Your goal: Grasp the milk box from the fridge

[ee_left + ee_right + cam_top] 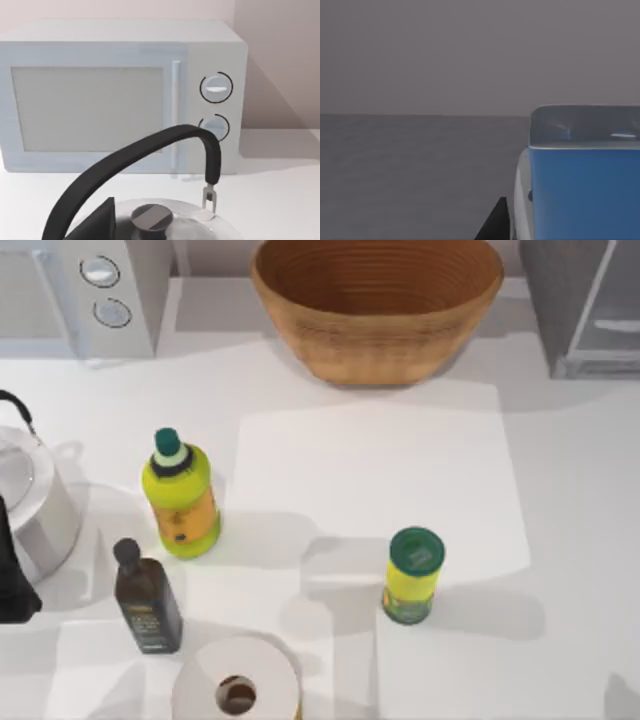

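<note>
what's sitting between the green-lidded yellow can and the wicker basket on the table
Nothing: in the top view, only bare table lies between the yellow can and the basket.

My left arm (pixel 14 575) is a matte black, blocky shape; beside my right hand, one black wedge-shaped finger (pixel 495 225).

A white table (pixel 560 540) seen from above, with objects standing on it. At twelve o'clock sits a large woven basket (pixel 377 305). At eleven o'clock is a light-grey microwave (pixel 75 295) with two round knobs; at one o'clock, a dark-grey fridge (pixel 585 305). At nine o'clock stands a steel kettle (pixel 30 500) with a black handle. Left of centre is a yellow-green bottle (pixel 180 495), with a dark bottle (pixel 147 600) just below it. A paper roll (pixel 237 680) stands at six o'clock, and a green-lidded yellow can (pixel 412 575) at four o'clock.
</note>
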